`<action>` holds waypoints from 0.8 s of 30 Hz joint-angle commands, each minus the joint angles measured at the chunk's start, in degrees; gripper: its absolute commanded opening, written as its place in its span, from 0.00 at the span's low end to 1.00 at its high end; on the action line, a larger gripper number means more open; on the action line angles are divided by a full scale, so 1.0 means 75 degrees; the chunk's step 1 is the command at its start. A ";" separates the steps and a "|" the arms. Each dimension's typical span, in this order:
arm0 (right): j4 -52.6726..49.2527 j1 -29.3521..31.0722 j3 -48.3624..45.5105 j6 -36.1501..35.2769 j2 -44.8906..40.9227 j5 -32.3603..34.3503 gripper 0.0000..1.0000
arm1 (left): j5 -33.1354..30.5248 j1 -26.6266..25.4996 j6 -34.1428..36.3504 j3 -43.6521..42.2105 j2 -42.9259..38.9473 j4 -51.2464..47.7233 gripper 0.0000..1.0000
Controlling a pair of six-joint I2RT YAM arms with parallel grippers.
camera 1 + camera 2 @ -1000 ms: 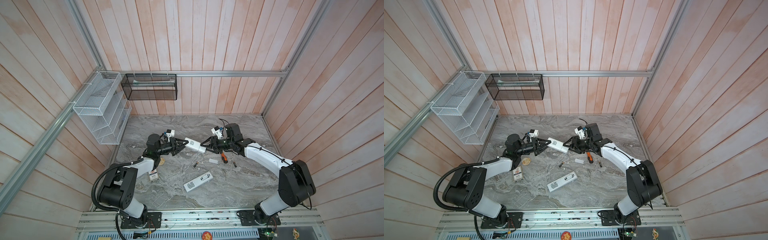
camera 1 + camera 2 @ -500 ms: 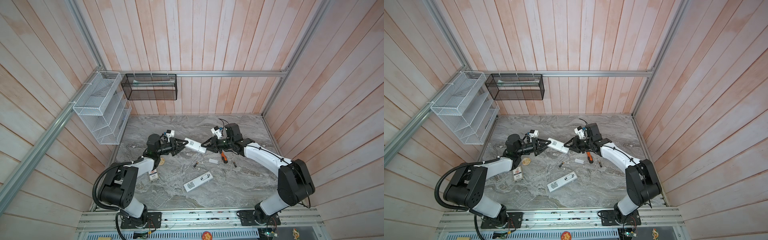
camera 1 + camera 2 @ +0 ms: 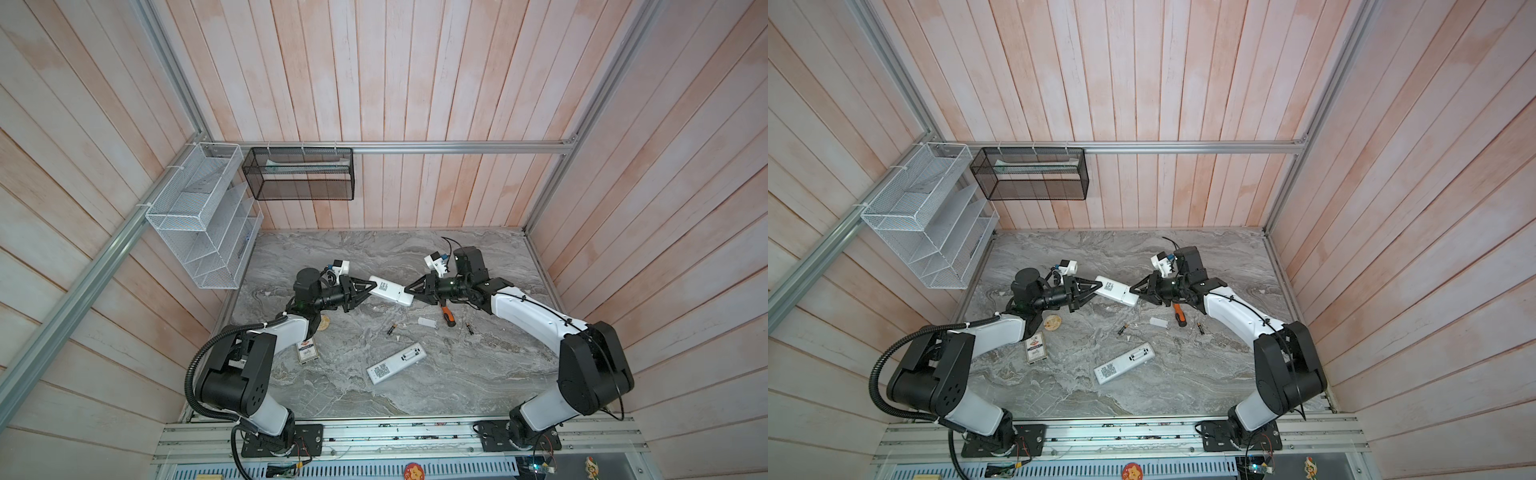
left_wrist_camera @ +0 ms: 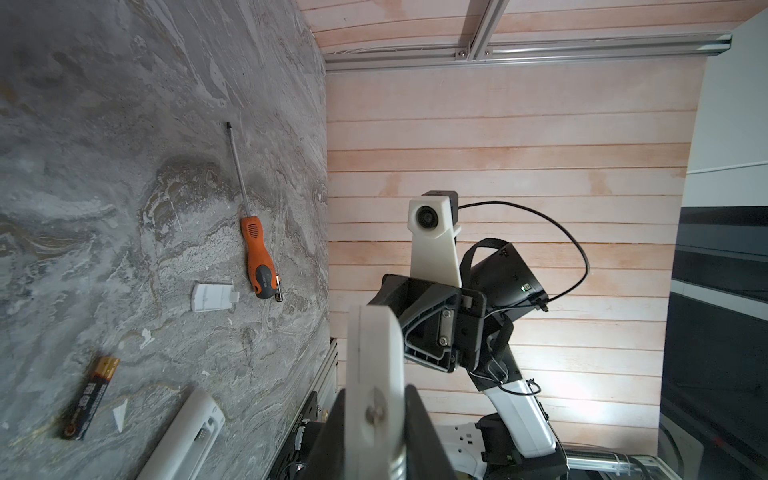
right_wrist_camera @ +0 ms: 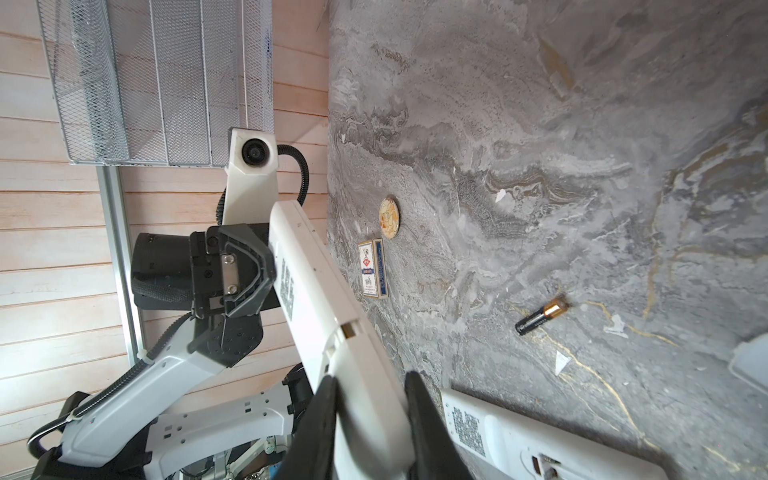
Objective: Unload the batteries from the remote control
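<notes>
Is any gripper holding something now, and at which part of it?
The white remote, in the air between the arms: the left gripper clamps one end, the right gripper the opposite end.

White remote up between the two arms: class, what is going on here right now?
Both arms hold the white remote off the marble table: the left gripper is shut on one end, the right gripper on the other. A second remote lies on the table with its battery bay open. Two loose batteries, an orange-handled screwdriver and a small white cover lie there too.
</notes>
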 commanded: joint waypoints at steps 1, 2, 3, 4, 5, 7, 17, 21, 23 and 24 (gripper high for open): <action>-0.0083 -0.0030 -0.0175 -0.0182 -0.0167 0.0088 0.26 | 0.0055 0.0010 0.0081 0.0205 0.0026 0.0260 0.21; -0.0067 -0.0033 -0.0197 -0.0185 -0.0169 0.0072 0.28 | 0.0060 0.0007 0.0030 0.0195 0.0036 0.0308 0.21; -0.0033 -0.0045 -0.0212 -0.0170 -0.0150 0.0056 0.29 | 0.0055 0.0006 -0.0033 0.0183 0.0070 0.0417 0.21; 0.0005 -0.0045 -0.0219 -0.0162 -0.0145 0.0024 0.31 | 0.0053 0.0011 -0.0097 0.0173 0.0092 0.0515 0.21; 0.0086 -0.0039 -0.0236 -0.0128 -0.0123 -0.0013 0.33 | 0.0053 0.0004 -0.0183 0.0171 0.0129 0.0628 0.21; 0.0226 -0.0045 -0.0249 -0.0062 -0.0079 -0.0102 0.35 | 0.0043 0.0008 -0.0306 0.0179 0.0183 0.0811 0.21; 0.0238 -0.0075 -0.0259 -0.0115 -0.0067 -0.0230 0.38 | -0.0033 0.0004 -0.0082 0.0217 0.0253 0.0501 0.21; 0.0177 -0.0138 -0.0269 -0.0149 -0.0115 -0.0268 0.36 | -0.0069 0.0006 -0.0008 0.0286 0.0308 0.0408 0.21; 0.0049 -0.0182 -0.0237 -0.0239 -0.0132 -0.0267 0.36 | -0.0068 -0.0005 0.0166 0.0393 0.0301 0.0199 0.21; -0.0029 -0.0203 -0.0207 -0.0277 -0.0144 -0.0281 0.36 | -0.0073 -0.0009 0.0351 0.0478 0.0273 -0.0083 0.21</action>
